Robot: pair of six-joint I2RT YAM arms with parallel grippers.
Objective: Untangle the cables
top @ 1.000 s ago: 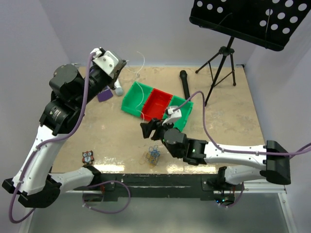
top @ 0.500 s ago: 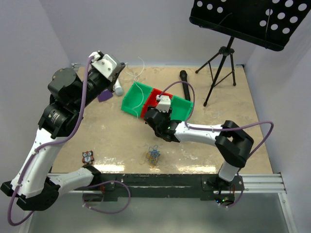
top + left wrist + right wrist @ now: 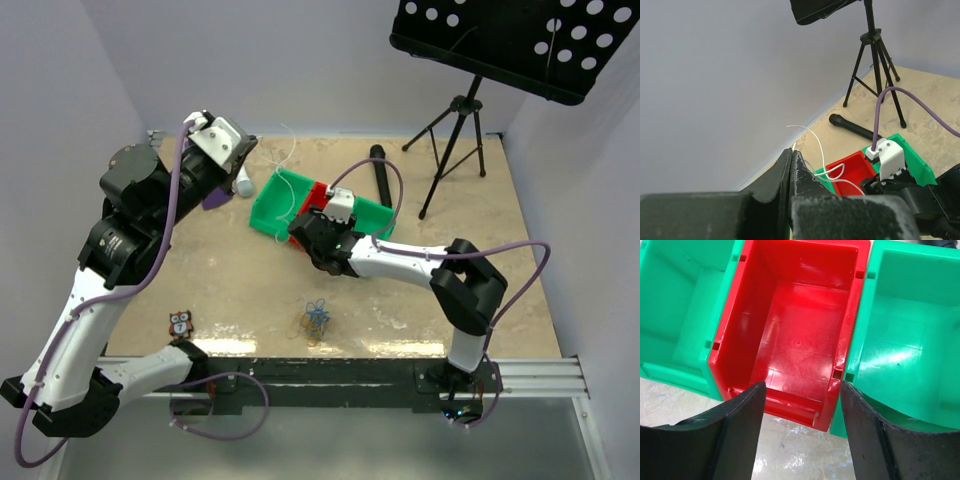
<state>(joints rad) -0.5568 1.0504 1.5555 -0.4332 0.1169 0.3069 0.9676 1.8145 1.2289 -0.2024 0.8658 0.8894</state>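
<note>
A small tangle of blue and orange-yellow cables point(image 3: 316, 320) lies near the table's front edge, with no gripper close to it. A single white cable point(image 3: 816, 142) arcs from my left gripper point(image 3: 791, 150) down into the bins. That gripper point(image 3: 247, 143) is raised at the back left and is shut on the cable's end, which pokes out between the fingertips. My right gripper point(image 3: 800, 390) stands open just above the near rim of the red bin point(image 3: 800, 315), holding nothing. In the top view it point(image 3: 302, 230) hovers at the bins' front edge.
A green bin point(image 3: 268, 208) sits left of the red bin point(image 3: 318, 192) and another green bin point(image 3: 378, 214) right of it. Behind lie a black microphone point(image 3: 381, 172) and a tripod music stand point(image 3: 455, 140). An owl figure point(image 3: 180, 322) stands front left, a purple block point(image 3: 215, 197) under the left arm.
My right arm has turned and come down lower at the front of the bins, its jaws narrowing slightly. The left arm has barely moved and keeps the white cable.
</note>
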